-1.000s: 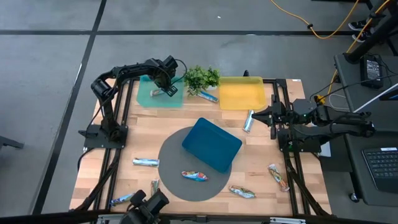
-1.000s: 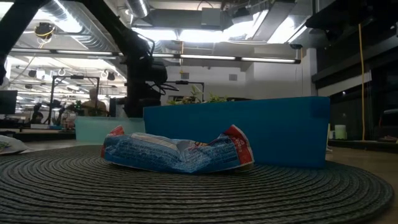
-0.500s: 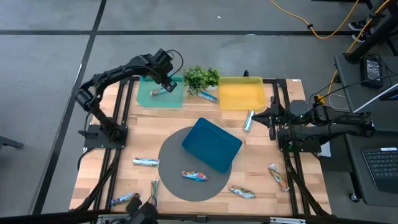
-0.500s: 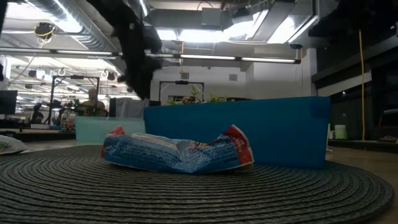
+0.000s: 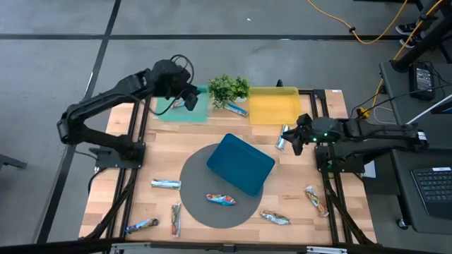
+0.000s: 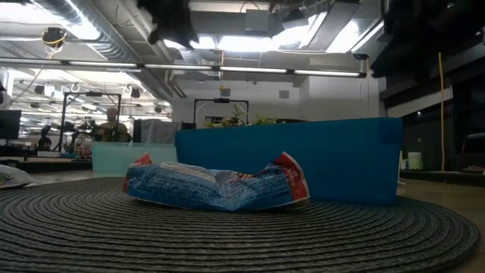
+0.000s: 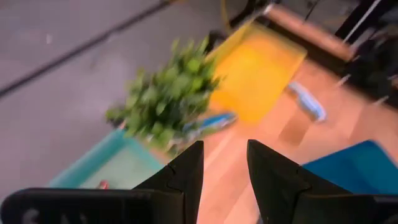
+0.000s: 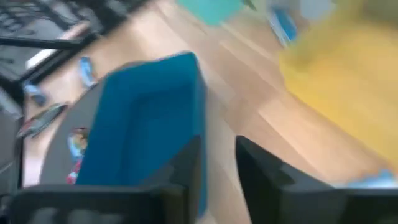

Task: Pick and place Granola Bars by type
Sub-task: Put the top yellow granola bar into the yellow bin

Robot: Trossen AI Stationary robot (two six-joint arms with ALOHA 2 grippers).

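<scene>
Sorting barely begun
My left gripper (image 5: 189, 99) over the teal tray (image 5: 201, 113) and right gripper (image 5: 295, 139) show narrow, empty jaws; most Granola Bars (image 5: 220, 200) remain on the table (image 5: 155, 152).

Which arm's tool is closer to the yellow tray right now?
Right. The right tool sits just off the yellow tray's near right corner; the left tool hangs over the teal tray, beside the plant.
</scene>
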